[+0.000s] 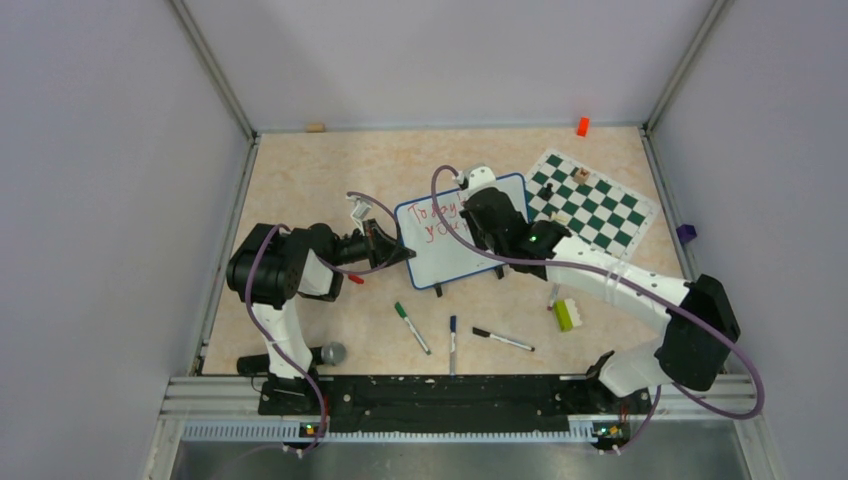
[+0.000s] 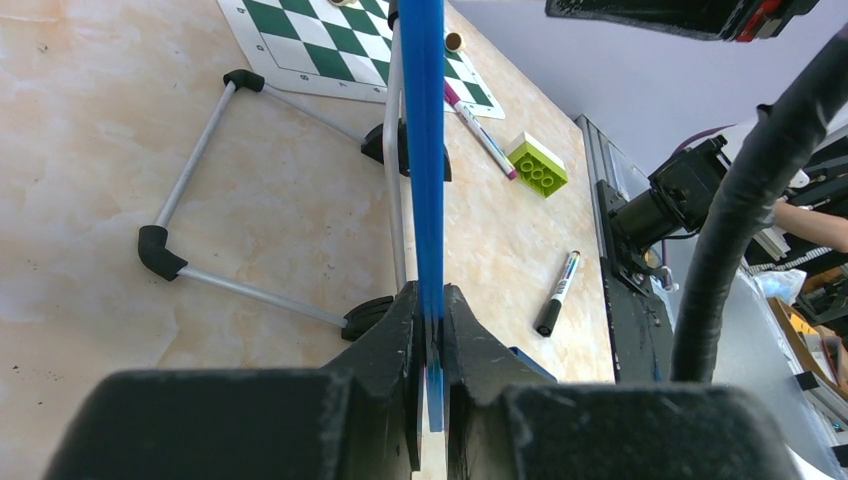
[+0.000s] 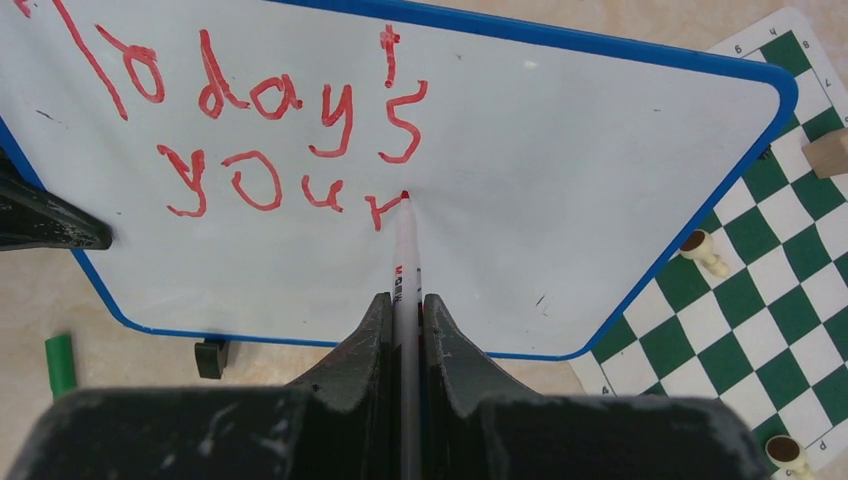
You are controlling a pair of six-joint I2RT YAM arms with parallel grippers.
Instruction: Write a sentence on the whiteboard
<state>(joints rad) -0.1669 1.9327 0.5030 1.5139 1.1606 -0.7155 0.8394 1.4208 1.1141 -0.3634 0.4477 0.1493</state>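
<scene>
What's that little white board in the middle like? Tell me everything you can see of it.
The whiteboard is a small glossy white rectangle with a thin blue frame and rounded corners, propped tilted on a grey wire stand with black feet. Red handwriting on it reads "Today's your". The left pincer clamps its edge; the red marker in the right pincer touches its face.

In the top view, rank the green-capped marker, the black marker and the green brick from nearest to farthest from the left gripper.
1. Green-capped marker: close to the left gripper, toward the near edge.
2. Black marker: further right.
3. Green brick: farthest right.
</scene>
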